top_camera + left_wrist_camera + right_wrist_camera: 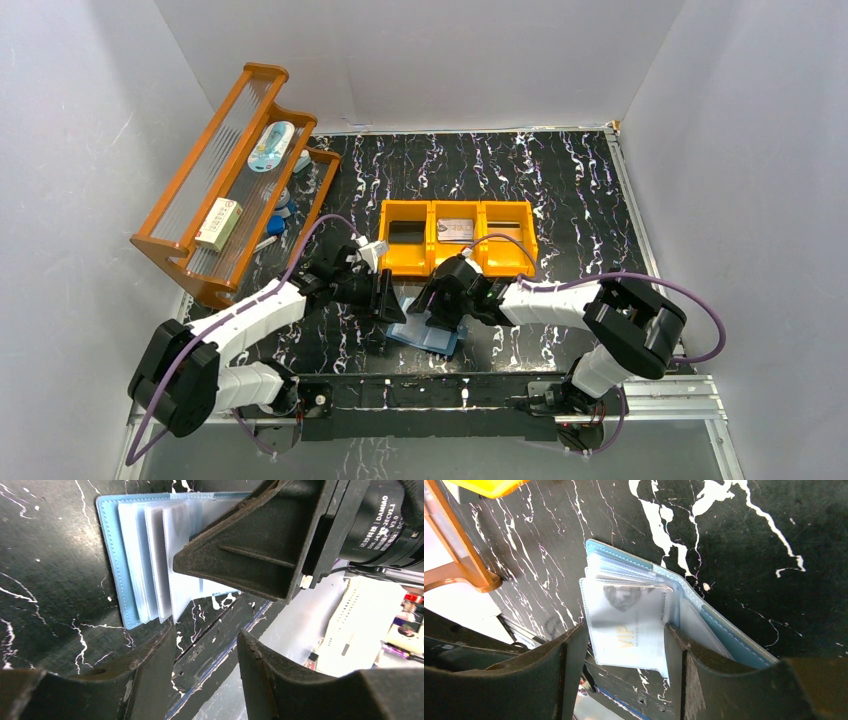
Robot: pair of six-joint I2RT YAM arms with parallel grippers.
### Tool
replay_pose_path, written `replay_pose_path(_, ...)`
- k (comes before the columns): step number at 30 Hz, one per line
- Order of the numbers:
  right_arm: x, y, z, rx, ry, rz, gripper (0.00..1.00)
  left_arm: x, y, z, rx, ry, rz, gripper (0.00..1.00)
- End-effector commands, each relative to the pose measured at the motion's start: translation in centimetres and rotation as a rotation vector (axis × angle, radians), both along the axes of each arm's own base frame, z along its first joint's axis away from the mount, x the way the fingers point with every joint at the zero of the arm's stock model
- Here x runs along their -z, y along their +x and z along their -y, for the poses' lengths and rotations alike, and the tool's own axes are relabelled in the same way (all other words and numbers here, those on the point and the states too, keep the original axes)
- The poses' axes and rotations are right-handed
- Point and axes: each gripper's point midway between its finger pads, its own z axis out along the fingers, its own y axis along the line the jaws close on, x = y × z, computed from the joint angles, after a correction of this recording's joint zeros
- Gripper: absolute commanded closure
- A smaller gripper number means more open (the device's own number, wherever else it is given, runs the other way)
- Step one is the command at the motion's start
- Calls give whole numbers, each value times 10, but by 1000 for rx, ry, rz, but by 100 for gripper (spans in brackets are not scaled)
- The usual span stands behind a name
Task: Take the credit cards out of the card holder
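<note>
Open teal-blue bifold card holder (734, 636) sleeves a VIP card (624, 607). The orange plastic bin (458, 265) has a grey card (455, 229) in its middle compartment. Left hand (207, 640) and right hand (625, 640) are both spread.

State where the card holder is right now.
In the top view, the card holder lies open near the front edge of the table, about centre, just in front of the orange three-compartment bin.

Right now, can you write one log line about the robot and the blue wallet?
card holder lying open | right gripper open, straddling sleeved VIP card | left gripper open, empty
</note>
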Motion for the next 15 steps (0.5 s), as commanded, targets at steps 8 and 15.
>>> replay_pose_path(8, 53, -27, 46, -9, -213, -103, 34, 12, -14, 12, 46, -52, -86, 59)
replay_pose_path(15, 53, -26, 45, -9, -211, -103, 33, 21, -15, 18, 53, -40, -96, 61)
